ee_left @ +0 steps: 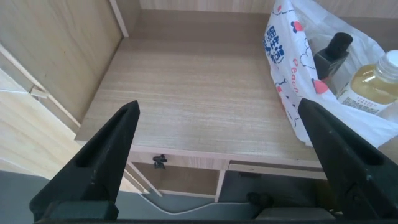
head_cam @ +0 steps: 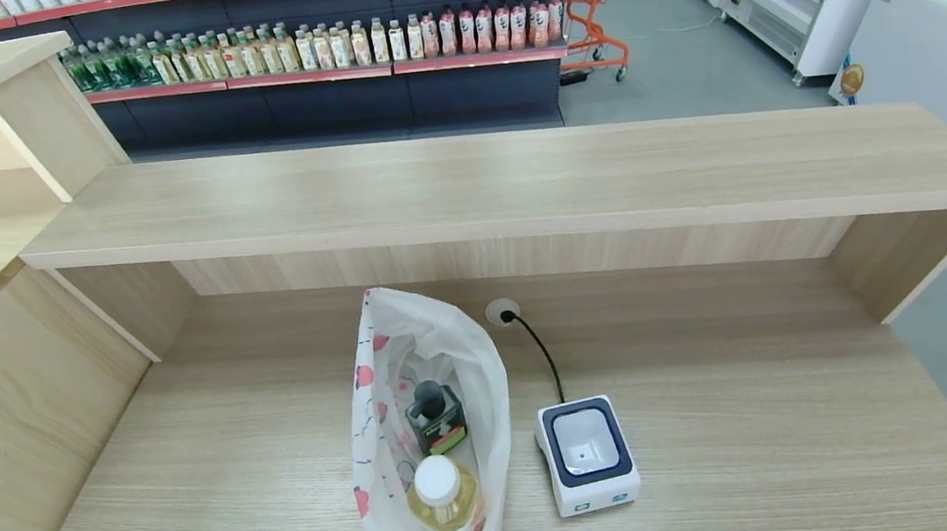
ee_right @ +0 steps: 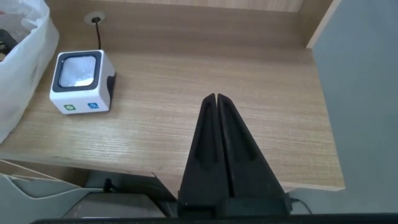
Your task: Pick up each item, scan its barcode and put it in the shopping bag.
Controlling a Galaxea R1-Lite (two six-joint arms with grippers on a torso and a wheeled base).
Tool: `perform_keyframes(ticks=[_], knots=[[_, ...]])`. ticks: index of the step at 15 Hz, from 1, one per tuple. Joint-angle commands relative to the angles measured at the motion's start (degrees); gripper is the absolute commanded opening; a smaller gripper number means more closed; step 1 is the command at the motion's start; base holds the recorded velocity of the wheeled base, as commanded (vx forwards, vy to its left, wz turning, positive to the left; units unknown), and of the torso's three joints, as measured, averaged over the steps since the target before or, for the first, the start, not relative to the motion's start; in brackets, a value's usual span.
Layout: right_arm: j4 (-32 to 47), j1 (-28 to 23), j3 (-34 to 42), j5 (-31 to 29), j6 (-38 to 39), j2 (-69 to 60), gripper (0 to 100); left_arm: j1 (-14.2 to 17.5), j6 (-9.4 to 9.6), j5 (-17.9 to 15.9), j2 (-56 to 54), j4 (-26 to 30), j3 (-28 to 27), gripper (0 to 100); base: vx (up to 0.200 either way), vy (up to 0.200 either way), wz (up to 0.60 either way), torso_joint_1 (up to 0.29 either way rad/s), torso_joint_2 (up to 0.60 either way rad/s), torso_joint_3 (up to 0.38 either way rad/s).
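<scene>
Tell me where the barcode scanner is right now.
In the head view the barcode scanner stands on the counter, just right of the shopping bag, its cable running back to a hole in it.

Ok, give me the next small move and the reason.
Probably none beyond parking the arms: the yellow bottle and dark bottle already sit inside the shopping bag beside the scanner, and the left gripper is open, the right gripper shut, both empty.

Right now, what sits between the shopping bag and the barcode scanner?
Nothing: in the head view, just bare counter separates the shopping bag and barcode scanner.
</scene>
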Motion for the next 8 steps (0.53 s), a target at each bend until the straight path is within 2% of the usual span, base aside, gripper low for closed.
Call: perform_keyframes(ticks=[1, 8], knots=[[0.0, 0.0, 0.0, 0.0, -0.1, 0.1, 0, 0.0, -0.01, 0.0, 0.0, 0.0, 0.0, 100, 0.000, 0.000, 0.00, 0.000, 0.00, 0.000], [0.0, 0.0, 0.0, 0.0, -0.2, 0.1, 0, 0.0, -0.01, 0.0, 0.0, 0.0, 0.0, 100, 0.000, 0.000, 0.00, 0.000, 0.00, 0.000]])
